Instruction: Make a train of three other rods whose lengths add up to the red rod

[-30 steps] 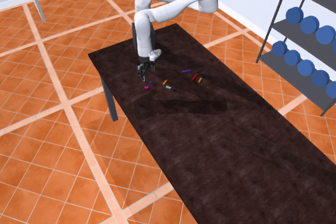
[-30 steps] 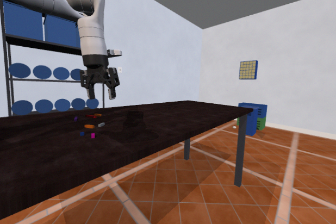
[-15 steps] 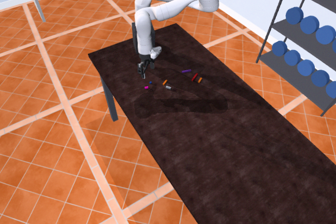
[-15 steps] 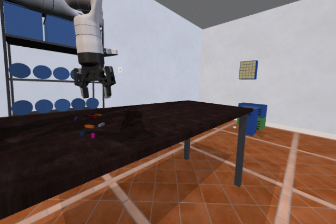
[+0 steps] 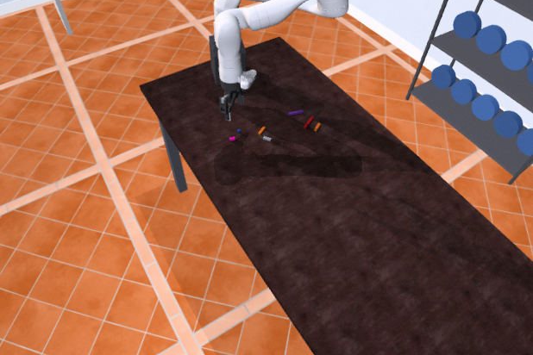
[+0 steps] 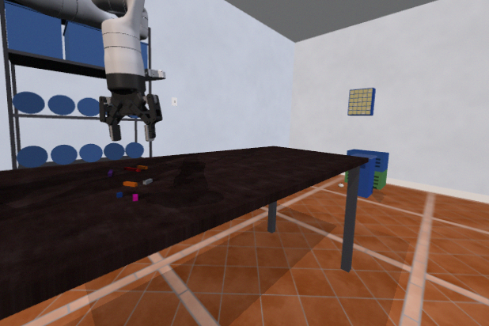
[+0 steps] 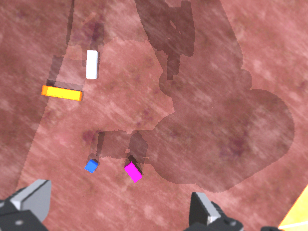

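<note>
My gripper [image 5: 227, 114] hangs open and empty well above the dark table; it also shows in the side view [image 6: 131, 133] and the wrist view [image 7: 120, 209]. Below it lie a small blue rod [image 7: 91, 166] and a magenta rod [image 7: 133, 171], a little apart. They also show in the overhead view, blue [image 5: 238, 131] and magenta [image 5: 232, 139]. Farther on lie an orange rod [image 7: 62, 92] and a grey rod [image 7: 91, 64], apart from each other. The red rod [image 5: 309, 121] lies to the right, beside a second orange rod [image 5: 317, 127] and a purple rod [image 5: 296, 113].
The table's left edge runs close to the gripper's left in the overhead view. A shelf rack with blue discs [image 5: 483, 54] stands off the table to the right. My arm's shadow [image 5: 289, 166] falls on the table in front of the rods.
</note>
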You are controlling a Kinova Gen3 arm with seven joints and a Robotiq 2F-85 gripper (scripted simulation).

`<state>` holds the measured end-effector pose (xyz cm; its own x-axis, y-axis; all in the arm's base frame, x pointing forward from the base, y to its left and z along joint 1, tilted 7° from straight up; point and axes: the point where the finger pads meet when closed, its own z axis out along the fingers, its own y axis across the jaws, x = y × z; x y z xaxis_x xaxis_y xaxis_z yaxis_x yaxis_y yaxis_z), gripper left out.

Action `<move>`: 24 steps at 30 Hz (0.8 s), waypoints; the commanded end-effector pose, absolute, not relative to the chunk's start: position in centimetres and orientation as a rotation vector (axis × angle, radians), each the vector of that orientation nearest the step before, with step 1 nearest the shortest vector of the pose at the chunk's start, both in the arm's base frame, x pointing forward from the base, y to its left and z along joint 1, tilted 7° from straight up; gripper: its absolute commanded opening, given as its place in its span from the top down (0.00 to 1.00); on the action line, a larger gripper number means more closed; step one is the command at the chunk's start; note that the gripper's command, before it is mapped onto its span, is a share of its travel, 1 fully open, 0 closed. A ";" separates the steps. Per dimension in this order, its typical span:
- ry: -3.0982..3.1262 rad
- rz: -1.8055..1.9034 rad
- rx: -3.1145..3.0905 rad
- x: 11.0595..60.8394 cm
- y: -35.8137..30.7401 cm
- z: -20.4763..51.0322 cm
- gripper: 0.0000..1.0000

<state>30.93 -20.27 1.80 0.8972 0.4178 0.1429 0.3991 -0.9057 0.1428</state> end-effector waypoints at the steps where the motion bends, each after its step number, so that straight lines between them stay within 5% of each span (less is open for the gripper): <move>1: 0.636 0.265 2.951 30.8 -20.1 2.0 0.00; 24: 0.752 0.221 2.932 29.4 -18.9 2.3 0.00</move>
